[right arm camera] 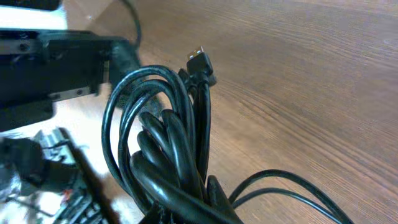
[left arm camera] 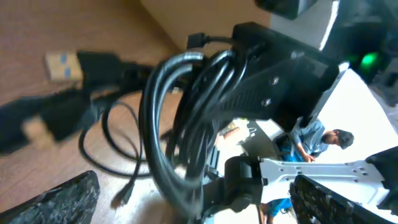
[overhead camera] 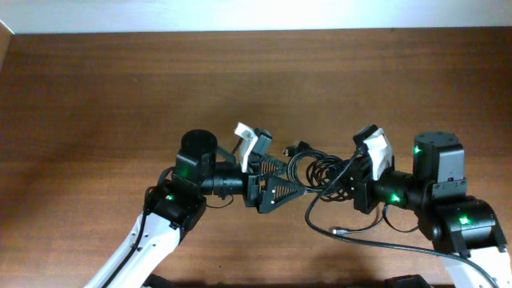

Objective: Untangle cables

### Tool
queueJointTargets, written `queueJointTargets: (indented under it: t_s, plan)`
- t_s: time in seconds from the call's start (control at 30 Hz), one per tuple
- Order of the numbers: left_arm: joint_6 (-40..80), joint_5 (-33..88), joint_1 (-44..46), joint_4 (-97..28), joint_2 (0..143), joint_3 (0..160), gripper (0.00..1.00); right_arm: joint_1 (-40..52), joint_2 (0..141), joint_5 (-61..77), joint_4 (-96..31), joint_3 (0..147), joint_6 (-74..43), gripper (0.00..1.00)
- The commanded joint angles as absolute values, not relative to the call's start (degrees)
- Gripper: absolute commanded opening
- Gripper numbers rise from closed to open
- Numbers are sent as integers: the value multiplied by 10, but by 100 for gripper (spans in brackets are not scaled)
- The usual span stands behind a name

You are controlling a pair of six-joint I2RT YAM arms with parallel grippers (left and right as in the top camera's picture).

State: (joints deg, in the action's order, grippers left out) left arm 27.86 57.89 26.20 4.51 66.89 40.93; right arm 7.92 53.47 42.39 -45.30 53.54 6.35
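The cables (overhead camera: 316,170) form a black looped bundle held off the table between the two grippers. My right gripper (overhead camera: 346,182) is shut on the bundle's right side. In the right wrist view the coils (right arm camera: 163,140) rise straight out of the jaws and hide most of the fingers, and a silver-tipped plug (right arm camera: 199,61) sticks out at the top. My left gripper (overhead camera: 270,181) stands open just left of the bundle. In the left wrist view the loops (left arm camera: 180,124) hang between its wide-apart fingers (left arm camera: 59,199) without touching them, and a USB plug (left arm camera: 63,65) shows at the upper left.
One loose cord trails from the bundle down to a small plug (overhead camera: 342,231) near the front of the brown wooden table (overhead camera: 120,88). The right arm's base (overhead camera: 460,216) stands at the lower right and the left arm (overhead camera: 172,208) at the lower left.
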Motion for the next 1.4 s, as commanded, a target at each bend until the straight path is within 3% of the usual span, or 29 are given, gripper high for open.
queueJointTargets:
  t_s: [0.0, 0.03, 0.07, 0.17, 0.2, 0.27, 0.3, 0.33, 0.4, 0.6, 0.73, 0.87, 0.93, 1.0, 1.1, 1.13, 1.2, 1.27, 1.3, 1.37]
  plan:
    - [289, 576, 262, 73, 664, 414, 99, 83, 531, 500, -447, 539, 73, 4]
    - [290, 576, 262, 73, 664, 414, 98, 83, 531, 516, -444, 539, 73, 4]
    - [291, 577, 262, 73, 664, 414, 89, 83, 531, 537, -434, 539, 73, 4]
    - [291, 572, 262, 73, 664, 414, 29, 83, 532, 538, -431, 539, 73, 4]
    - [291, 563, 262, 72, 664, 414, 0, 83, 531, 538, -433, 539, 73, 4]
    - [291, 557, 262, 73, 664, 414, 0, 83, 531, 533, -445, 539, 73, 7]
    - [291, 557, 262, 73, 664, 414, 0, 83, 532, 530, -451, 539, 73, 22]
    - [271, 557, 262, 73, 664, 414, 0, 83, 532, 485, -468, 539, 68, 50]
    - [239, 541, 261, 69, 664, 414, 0, 82, 532, 373, -483, 539, -8, 59]
    - [239, 451, 261, 23, 664, 414, 0, 82, 531, 282, -486, 540, -99, 61]
    - [132, 452, 261, 3, 664, 414, 0, 82, 492, 282, -486, 567, -140, 61]
    - [84, 573, 262, 110, 664, 414, 0, 82, 434, 284, -486, 573, -130, 61]
    - [63, 619, 263, 130, 664, 414, 0, 83, 431, 342, -487, 573, -54, 58]
    - [59, 622, 263, 130, 664, 414, 0, 83, 431, 362, -487, 573, -12, 48]
    - [59, 622, 263, 131, 664, 414, 0, 83, 432, 368, -491, 573, -12, 8]
    - [59, 621, 263, 131, 664, 414, 0, 83, 432, 371, -494, 573, -12, 4]
    - [59, 617, 263, 135, 664, 414, 0, 83, 432, 376, -509, 573, -4, 4]
    - [59, 618, 263, 135, 664, 414, 0, 83, 432, 404, -517, 573, 18, 23]
    - [59, 618, 263, 138, 664, 414, 0, 83, 432, 405, -523, 573, 18, 27]
    - [59, 622, 263, 146, 664, 414, 0, 83, 432, 406, -534, 573, 32, 27]
